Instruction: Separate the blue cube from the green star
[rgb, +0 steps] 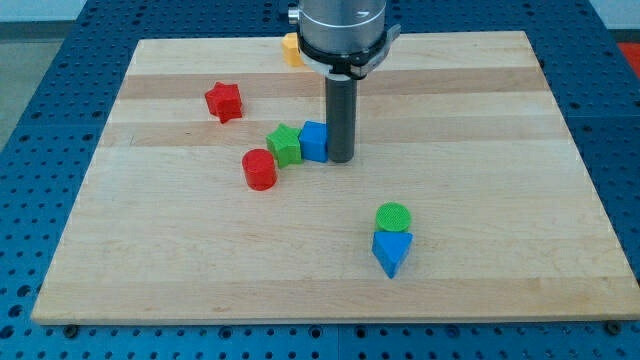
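Note:
The blue cube sits near the board's middle, touching the green star on its left. My tip stands right against the blue cube's right side. The dark rod rises from there to the arm's head at the view's top.
A red cylinder lies just below-left of the green star. A red star is at the upper left. A yellow block is at the top edge, partly hidden by the arm. A green cylinder touches a blue triangle at the lower right. The wooden board carries all of them.

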